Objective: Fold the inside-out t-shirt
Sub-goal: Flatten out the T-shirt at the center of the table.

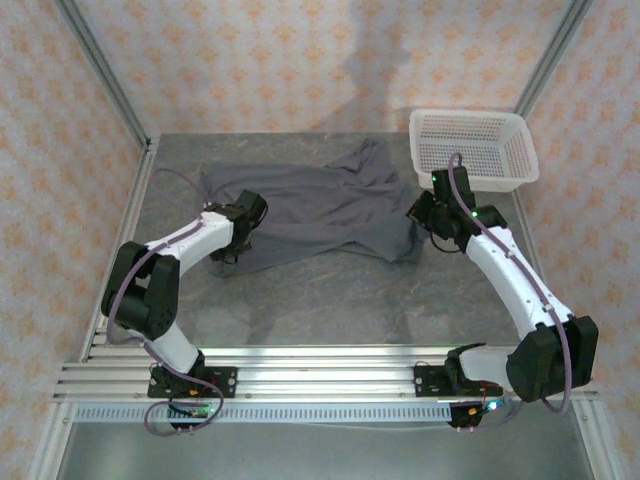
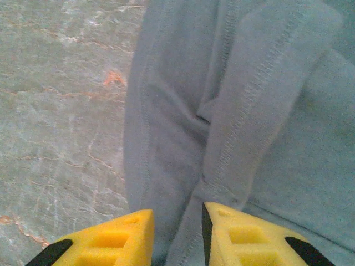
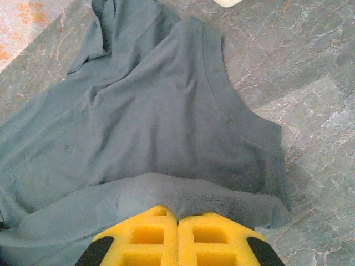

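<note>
Pinching with right gripper [image 3: 177,215], jaws pressed together on a bunched roll [image 3: 188,195] of shirt [image 1: 320,205] at the cloth's right end; straddling with left gripper [image 2: 177,216], jaws parted over a stitched fold [image 2: 244,127] at the left end, cloth between them but not visibly clamped, so no calling it held; resting on grey marbled table [image 1: 330,295], spread crumpled across the middle, well short of flat; stretching with long axis left to right, from one gripper to the other, far right corner humped up just beside basket [image 1: 470,150], touching or not hard to tell; lying ahead of both grippers, away from the bases, each arm nearest its own end. Judging by this, early in the task, no fold made yet; next move likely turning on closing the left on its seam, then drawing apart along that long axis to pull the cloth taut; risking a slip of thin cloth from the left if lifted before clamping.
</note>
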You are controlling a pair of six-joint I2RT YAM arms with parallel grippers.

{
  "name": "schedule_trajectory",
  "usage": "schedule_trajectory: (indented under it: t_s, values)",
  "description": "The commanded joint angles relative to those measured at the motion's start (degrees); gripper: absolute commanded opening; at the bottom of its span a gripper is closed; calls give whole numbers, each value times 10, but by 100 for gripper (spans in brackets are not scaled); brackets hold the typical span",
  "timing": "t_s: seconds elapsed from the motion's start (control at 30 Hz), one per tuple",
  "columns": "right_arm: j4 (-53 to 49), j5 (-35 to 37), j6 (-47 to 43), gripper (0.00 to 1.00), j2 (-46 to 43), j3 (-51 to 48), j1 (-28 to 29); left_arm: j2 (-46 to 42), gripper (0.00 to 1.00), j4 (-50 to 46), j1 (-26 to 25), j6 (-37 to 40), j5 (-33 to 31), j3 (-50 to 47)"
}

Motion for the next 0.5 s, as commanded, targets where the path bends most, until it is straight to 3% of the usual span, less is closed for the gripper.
schedule_trajectory:
  t_s: [0.0,0.3,0.47]
  values:
    - [2,2,-6,0,-13,11,-3,-3,30,19,-13,-6,3,-9]
    - [-1,-9,-4,0,-6,21,-3,83,35,34,-13,-7,-15,6]
    - [3,-14,0,0,-9,16,-3,87,28,34,-13,-10,-30,3]
